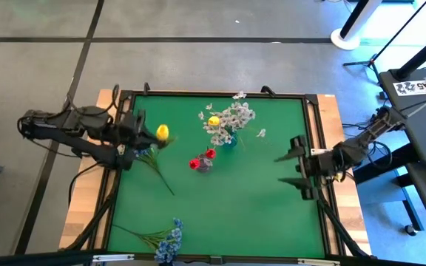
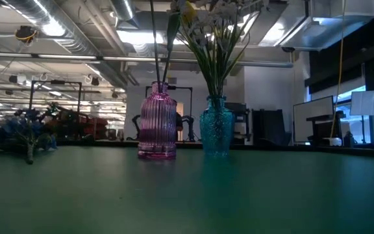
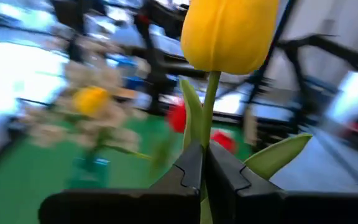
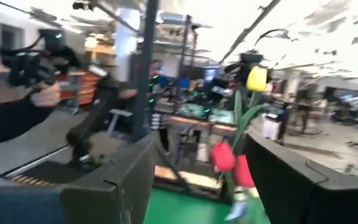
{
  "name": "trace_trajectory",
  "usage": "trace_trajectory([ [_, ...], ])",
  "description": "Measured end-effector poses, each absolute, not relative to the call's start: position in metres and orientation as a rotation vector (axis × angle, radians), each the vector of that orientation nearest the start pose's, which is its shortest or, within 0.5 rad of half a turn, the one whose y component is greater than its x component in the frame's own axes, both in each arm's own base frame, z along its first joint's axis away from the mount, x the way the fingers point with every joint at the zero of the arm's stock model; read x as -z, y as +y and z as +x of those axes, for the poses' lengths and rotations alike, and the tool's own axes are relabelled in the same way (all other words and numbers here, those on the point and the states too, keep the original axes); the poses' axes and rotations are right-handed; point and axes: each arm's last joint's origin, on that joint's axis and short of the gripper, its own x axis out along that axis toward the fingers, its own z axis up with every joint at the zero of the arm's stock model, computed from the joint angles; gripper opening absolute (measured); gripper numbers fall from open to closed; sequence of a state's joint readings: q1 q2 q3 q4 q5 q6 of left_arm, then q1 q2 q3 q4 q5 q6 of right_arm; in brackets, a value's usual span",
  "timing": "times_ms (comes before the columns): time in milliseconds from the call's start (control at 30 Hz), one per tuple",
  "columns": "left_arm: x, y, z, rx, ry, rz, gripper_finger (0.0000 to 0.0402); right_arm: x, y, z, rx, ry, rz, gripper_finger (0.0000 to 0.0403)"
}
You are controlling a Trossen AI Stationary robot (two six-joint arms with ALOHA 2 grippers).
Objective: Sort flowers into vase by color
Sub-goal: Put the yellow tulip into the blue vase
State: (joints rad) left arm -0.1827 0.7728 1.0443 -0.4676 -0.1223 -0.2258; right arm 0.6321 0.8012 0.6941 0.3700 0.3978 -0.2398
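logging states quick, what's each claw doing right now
Left claw: closed on the yellow tulip's stem, raised at the table's left side.
Right claw: open, empty, at the right side.

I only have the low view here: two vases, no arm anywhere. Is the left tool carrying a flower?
Observer: Yes. The left tool is shut on the stem of a yellow tulip, over the table's left edge.
Operator: Which vase has yellow already?
Observer: The teal vase: a yellow bud sits among its white sprays.
Operator: And the pink vase?
Observer: The pink vase holds red tulips.
Operator: Right arm?
Observer: The right tool waits open at the table's right edge.
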Motion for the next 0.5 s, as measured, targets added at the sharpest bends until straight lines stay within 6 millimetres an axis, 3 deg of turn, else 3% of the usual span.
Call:
trace_trajectory([
  [233, -0.390, -0.062, 0.144, 0.287, 0.249, -0.228, 0.0002, -0.327, 0.138, 0.157, -0.257, -0.131, -0.149, 0.0243],
  [500, -0.371, -0.126, 0.173, 0.352, 0.283, -0.125, 0.0002, -0.280, 0.185, 0.188, -0.238, -0.021, -0.205, 0.0243],
])
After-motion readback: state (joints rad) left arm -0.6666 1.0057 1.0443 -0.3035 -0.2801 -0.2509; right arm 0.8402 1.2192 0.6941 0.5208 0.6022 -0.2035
